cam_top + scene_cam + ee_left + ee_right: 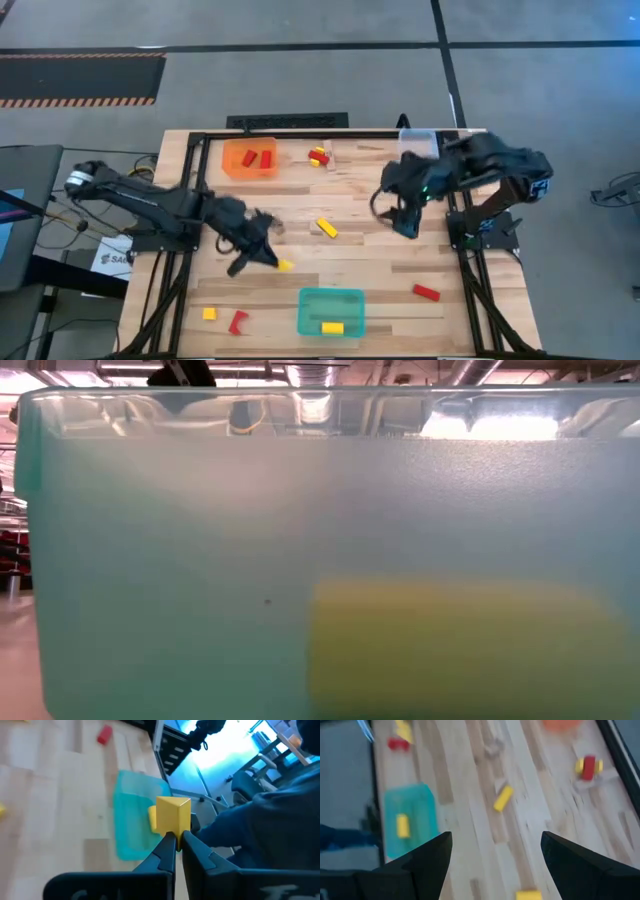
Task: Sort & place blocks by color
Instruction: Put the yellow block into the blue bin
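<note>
My left gripper (268, 258) is shut on a yellow block (285, 265) left of the table's middle, on the far left side of the teal tray (330, 310). In the left wrist view the yellow block (172, 815) stands out past the fingertips, with the teal tray (135, 815) behind it. The tray holds one yellow block (332, 327), which shows through the tray's wall in the low view (470, 650). My right gripper (402, 218) is open and empty over the table's right half; in its wrist view (496, 839) the fingers stand wide apart. My left gripper pinches the yellow block between its two fingertips, at the block's end nearest the fingers (175, 831). Most of the block stands out beyond the tips. The fingers slant toward the table's right and near side.
An orange tray (250, 158) with red blocks sits far left, and a clear tray (418, 140) far right. Loose blocks lie about: yellow (326, 228), red (426, 292), yellow (209, 313), red (238, 322), and a red and yellow cluster (319, 156).
</note>
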